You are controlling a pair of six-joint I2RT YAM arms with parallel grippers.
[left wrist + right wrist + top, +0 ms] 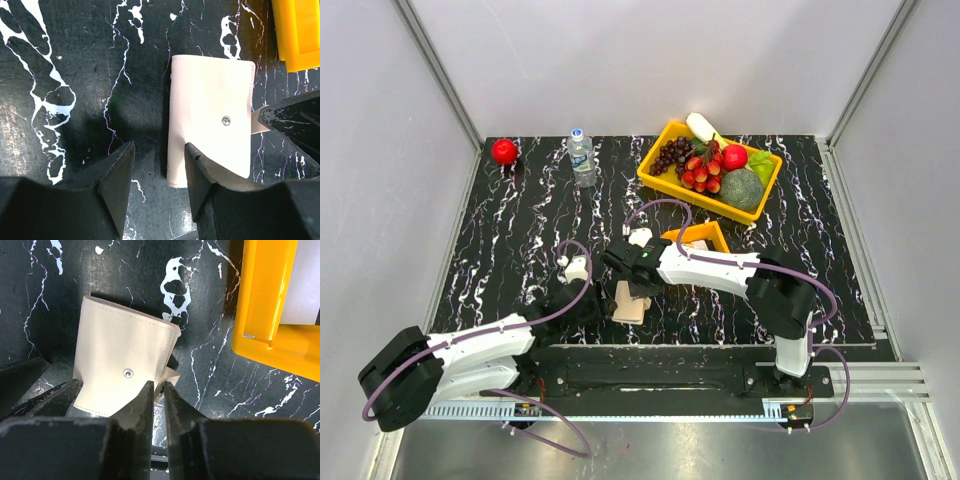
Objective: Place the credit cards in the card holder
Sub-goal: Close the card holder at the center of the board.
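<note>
Card holder (210,115) closed on table (75,75); orange tray (260,300) just beside; left end effector (159,148) released, right end effector (158,388) grip unclear.

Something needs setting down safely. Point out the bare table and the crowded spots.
Bare table: the left stretch between the apple, the water bottle and the left arm; also the strip right of the small orange tray, on the arms' side of the fruit basket. Crowded: the middle, where the left gripper and right gripper meet at the card holder.

card holder (632,304) pt. hidden, tray (260,290) cropped
</note>
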